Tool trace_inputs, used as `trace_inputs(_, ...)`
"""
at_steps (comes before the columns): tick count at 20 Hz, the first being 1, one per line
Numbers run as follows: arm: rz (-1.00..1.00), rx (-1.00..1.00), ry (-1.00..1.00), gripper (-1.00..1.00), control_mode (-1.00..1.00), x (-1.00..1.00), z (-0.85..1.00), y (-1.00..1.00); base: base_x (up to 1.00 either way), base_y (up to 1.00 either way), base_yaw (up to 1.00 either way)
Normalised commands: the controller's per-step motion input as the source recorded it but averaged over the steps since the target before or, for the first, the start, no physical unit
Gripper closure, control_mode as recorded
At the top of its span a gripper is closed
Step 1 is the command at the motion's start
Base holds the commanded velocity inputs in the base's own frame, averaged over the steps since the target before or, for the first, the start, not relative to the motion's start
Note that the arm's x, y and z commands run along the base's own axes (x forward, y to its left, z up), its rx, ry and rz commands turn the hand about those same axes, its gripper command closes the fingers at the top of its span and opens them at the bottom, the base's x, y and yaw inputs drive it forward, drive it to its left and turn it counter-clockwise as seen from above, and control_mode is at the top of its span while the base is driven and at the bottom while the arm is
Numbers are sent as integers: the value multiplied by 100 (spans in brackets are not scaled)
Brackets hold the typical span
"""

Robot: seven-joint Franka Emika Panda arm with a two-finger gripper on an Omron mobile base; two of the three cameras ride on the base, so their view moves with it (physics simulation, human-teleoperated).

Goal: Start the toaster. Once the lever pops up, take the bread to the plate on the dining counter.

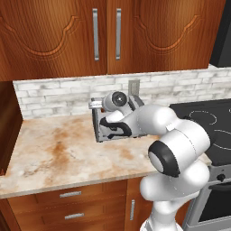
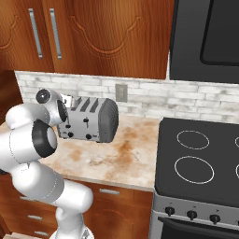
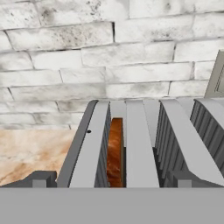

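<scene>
Toaster (image 2: 91, 120), a boxy silver-grey four-slot appliance with darker grey ends, stood on the beige stone counter (image 1: 58, 153) with rusty-orange marbling, close to the pale brick backsplash (image 3: 87, 52) and directly beneath the gripper (image 3: 111, 180). Two black slider levers and small black knobs showed on its front face in the right base view. In the hand view the gripper's two dark finger tips rose low in the frame, spread wide, one at the toaster's outer left edge and the other over the ribs to the right, with nothing between them but the slots below. A thin tan-brown slice of bread (image 3: 115, 151) with a darker crust sat upright and deep in the slot just left of the midpoint between the tips, touching neither. Beyond the gripper, a grey wall outlet plate (image 2: 121, 92) was set in the brick. Off to the gripper's right lay a black glass cooktop (image 2: 200, 158) with white burner rings, well apart from the toaster. Reddish wood cabinets (image 1: 94, 31) with metal handles hung above.
</scene>
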Motion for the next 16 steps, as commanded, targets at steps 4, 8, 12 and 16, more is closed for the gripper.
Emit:
trace_inputs(4, 0, 0, 0, -100, -100, 0, 0, 0, 0, 0, 0)
trace_inputs(8, 0, 0, 0, -100, -100, 0, 0, 0, 0, 0, 0)
trace_inputs(12, 0, 0, 0, -100, -100, 0, 0, 0, 0, 0, 0)
trace_inputs(16, 0, 0, 0, -100, -100, 0, 0, 0, 0, 0, 0)
